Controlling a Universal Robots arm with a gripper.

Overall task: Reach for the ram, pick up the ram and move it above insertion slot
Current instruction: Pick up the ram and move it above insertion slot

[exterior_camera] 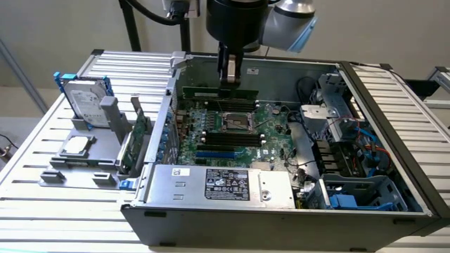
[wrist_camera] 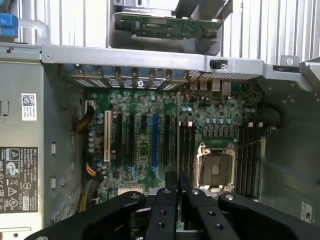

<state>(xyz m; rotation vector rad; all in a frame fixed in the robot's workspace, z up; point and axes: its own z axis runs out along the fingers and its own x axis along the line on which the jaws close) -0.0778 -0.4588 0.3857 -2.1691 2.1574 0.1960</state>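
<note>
Ram: long thin green stick, I see it held edge-down and level directly below gripper, pinched between fingertips, lifted clear of motherboard. In wrist view ram shows edge-on as thin line running straight out from fingertips.

Insertion slot: long narrow black socket among parallel alike ones, lying below gripper, apart from ram; in wrist view slot sits just beside ram's edge line.

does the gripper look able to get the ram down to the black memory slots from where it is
Probably yes. The gripper holds the ram edge-up inside the open case, and nothing appears to stand between it and the black insertion slots beside the CPU socket.
</note>
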